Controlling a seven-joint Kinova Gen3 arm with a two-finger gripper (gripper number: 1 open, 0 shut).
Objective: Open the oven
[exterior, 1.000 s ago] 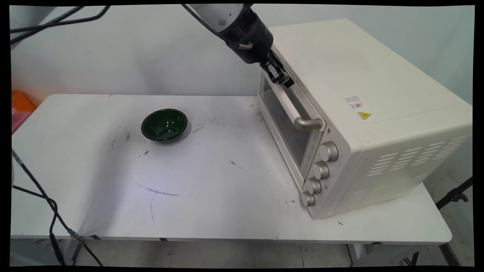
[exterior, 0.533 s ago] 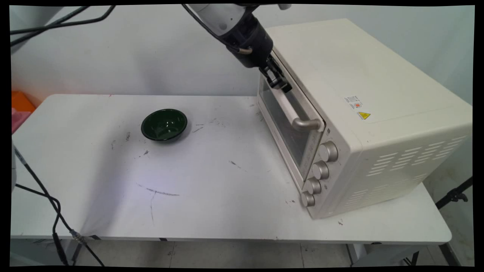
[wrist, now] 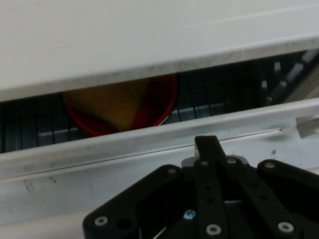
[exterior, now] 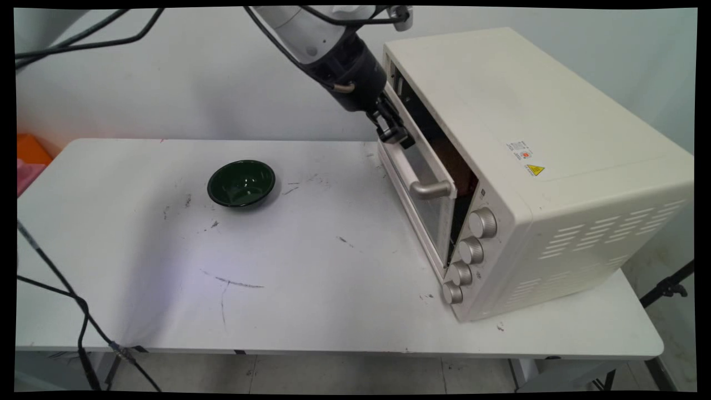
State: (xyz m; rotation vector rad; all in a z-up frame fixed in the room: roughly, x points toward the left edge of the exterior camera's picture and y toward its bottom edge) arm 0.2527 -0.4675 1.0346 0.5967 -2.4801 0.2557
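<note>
Door (exterior: 432, 215) of the toaster oven (exterior: 500, 100) stands ajar at its top, with the gripper (exterior: 393, 132) at the far end of the door's handle (exterior: 430, 190); whether it is clamped there I cannot tell. The door is likely stiff, hinged and glass-fronted, best taken by that bar.

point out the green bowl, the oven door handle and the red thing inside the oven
green bowl (exterior: 241, 183), main view, inside of the bowl
oven door handle (exterior: 414, 176), main view, middle of the bar
red thing (wrist: 167, 102), hand view, its red rim seen through the door gap
</note>
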